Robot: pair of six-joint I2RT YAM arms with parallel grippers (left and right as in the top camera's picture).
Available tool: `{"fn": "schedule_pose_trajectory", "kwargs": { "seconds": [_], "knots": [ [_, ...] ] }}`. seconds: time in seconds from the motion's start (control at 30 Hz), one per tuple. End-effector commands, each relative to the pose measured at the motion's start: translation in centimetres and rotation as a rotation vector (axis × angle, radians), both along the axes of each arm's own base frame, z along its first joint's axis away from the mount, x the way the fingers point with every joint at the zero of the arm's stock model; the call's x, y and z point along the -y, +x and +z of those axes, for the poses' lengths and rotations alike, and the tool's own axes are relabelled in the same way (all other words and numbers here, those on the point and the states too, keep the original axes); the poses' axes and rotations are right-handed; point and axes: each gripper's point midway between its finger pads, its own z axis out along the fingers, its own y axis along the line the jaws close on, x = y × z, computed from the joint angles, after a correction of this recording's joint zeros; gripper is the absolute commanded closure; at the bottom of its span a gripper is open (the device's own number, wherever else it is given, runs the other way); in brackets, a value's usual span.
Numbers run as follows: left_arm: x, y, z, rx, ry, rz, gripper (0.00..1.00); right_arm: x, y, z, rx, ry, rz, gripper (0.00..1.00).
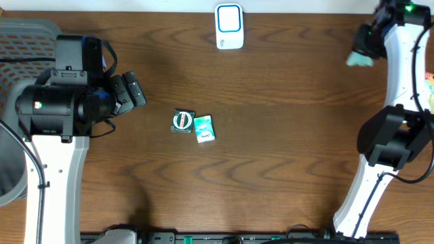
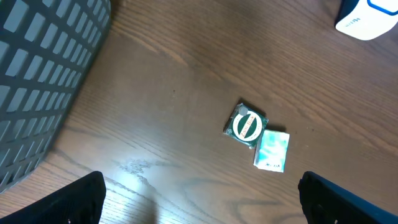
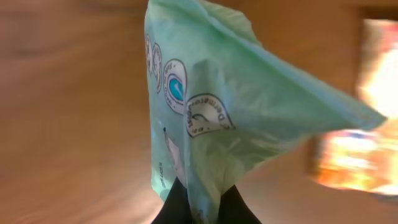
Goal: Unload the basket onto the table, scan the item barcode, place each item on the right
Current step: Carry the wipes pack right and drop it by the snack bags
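Right tool (image 3: 200,208) is pressed together, pinching the pouch (image 3: 205,106) by one edge. It's held up off the bench (image 1: 285,190) near the far right corner. Left tool (image 1: 135,93) is spread wide with nothing in it, near the left edge.

Step in hand looks like: let the pouch go at the right edge.

How to do it well:
- Pouch is limp and creased and flops from the pinch, so move slowly to limit swing.
- Barcode isn't visible in any view.

Count:
- 1 pouch
- 1 scanner
- 2 small packets touching at bench middle: dark packet (image 1: 183,120), teal packet (image 1: 204,129)
- 1 grey basket (image 1: 27,41) at the left edge
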Motion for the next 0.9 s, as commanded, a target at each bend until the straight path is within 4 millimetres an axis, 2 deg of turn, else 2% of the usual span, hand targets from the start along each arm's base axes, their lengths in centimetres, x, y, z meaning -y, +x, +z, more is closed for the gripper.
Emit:
{"fn": "schedule_pose_trajectory", "kwargs": {
  "seconds": [0.0,0.2,0.27,0.3,0.4,0.5,0.53,0.67,0.7,0.87],
  "knots": [
    [-0.3,-0.1,0.2,0.004,0.005,0.019,0.02,4.5,-1.9,-0.5,-0.099,-0.170,-0.017,0.99],
    [-0.3,-0.1,0.2,0.004,0.005,0.019,0.02,8.3,-3.8,-1.2,-0.123,-0.162,-0.094,0.99],
    [-0.3,-0.1,0.2,0.004,0.005,0.019,0.03,9.5,-4.4,-1.2,-0.125,-0.159,-0.120,0.95],
    [-0.3,-0.1,0.2,0.004,0.005,0.020,0.02,9.9,-4.6,-1.2,-0.126,-0.158,-0.130,0.91],
    [-0.3,-0.1,0.2,0.004,0.005,0.019,0.03,11.0,-5.4,-1.3,-0.133,-0.147,-0.155,0.93],
    [-0.3,-0.1,0.2,0.004,0.005,0.019,0.02,11.2,-5.6,-1.5,-0.124,-0.113,-0.168,0.89],
    [-0.3,-0.1,0.2,0.004,0.005,0.020,0.02,11.0,-5.5,-1.6,-0.115,-0.090,-0.164,0.85],
    [-0.3,-0.1,0.2,0.004,0.005,0.019,0.02,10.6,-5.3,-1.8,-0.101,-0.062,-0.171,0.38],
    [-0.3,-0.1,0.2,0.004,0.005,0.019,0.02,10.5,-5.3,-1.8,-0.100,-0.057,-0.170,0.32],
    [-0.3,-0.1,0.2,0.004,0.005,0.020,0.02,9.2,-4.7,-2.2,-0.083,0.009,-0.147,0.31]
  ]
}}
